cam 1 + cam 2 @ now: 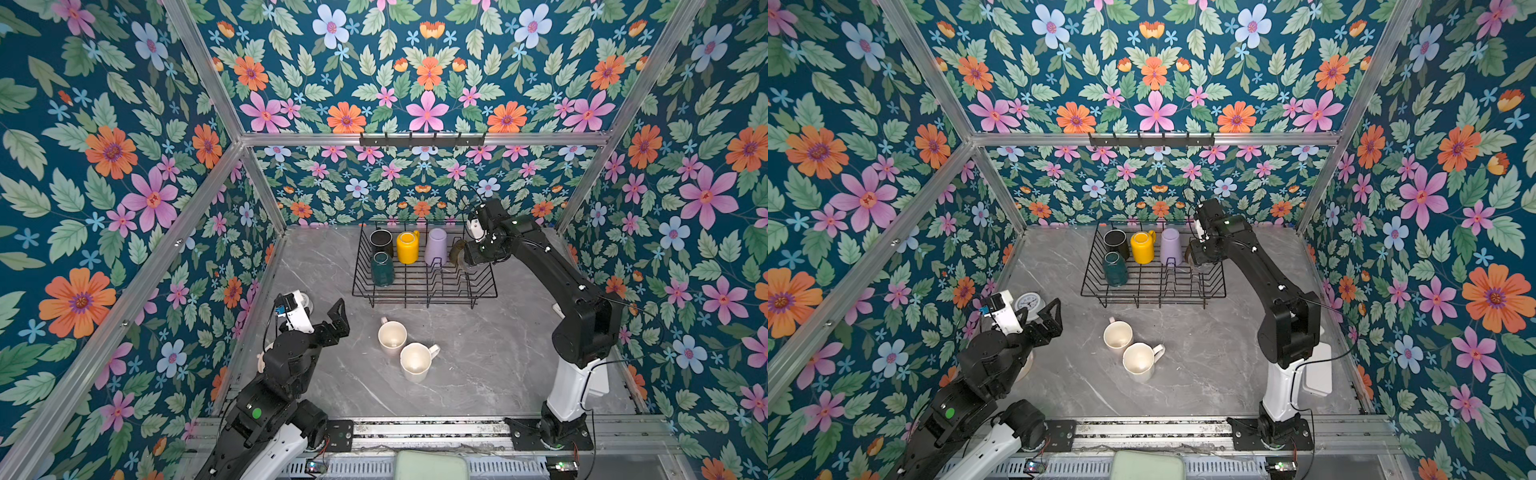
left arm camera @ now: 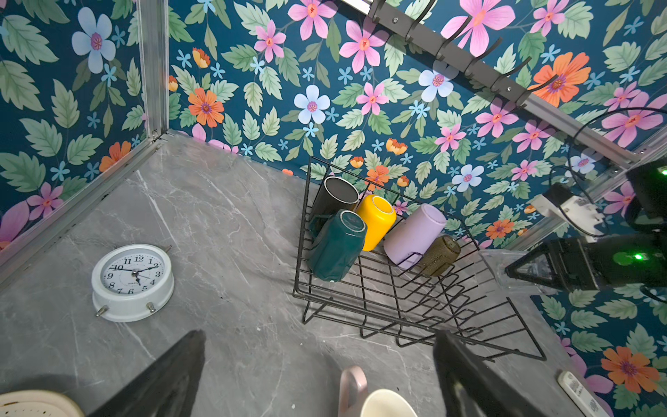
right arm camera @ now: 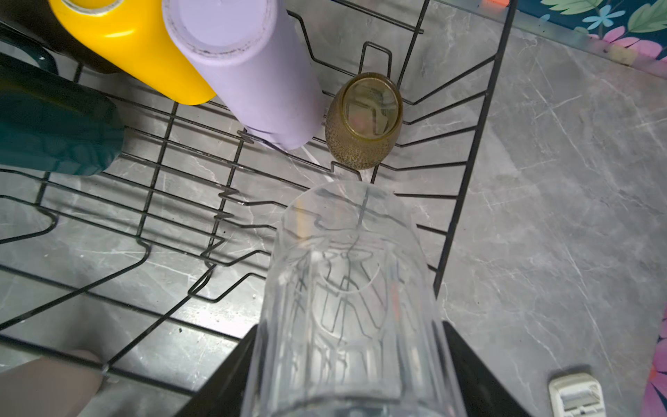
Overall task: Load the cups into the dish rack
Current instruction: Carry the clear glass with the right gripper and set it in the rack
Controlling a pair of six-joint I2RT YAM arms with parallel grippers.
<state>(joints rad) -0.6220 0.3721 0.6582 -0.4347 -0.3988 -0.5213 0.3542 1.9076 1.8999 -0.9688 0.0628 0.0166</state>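
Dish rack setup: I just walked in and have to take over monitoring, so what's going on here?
The right gripper is shut on a clear glass, holding it over the right end of the dish rack. Five cups are already inside: a black mug, yellow mug, dark green mug, lilac tumbler and amber-brown glass. A pale pink mug and a white mug stand upright on the table in front of the rack. The left gripper is open and empty near them.

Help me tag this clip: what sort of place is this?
Probably a staged robot test booth, not a real kitchen: floral wallpaper on an aluminium frame, a left arm and right arm bolted to a front rail, and a dish rack on a marble-look tabletop.
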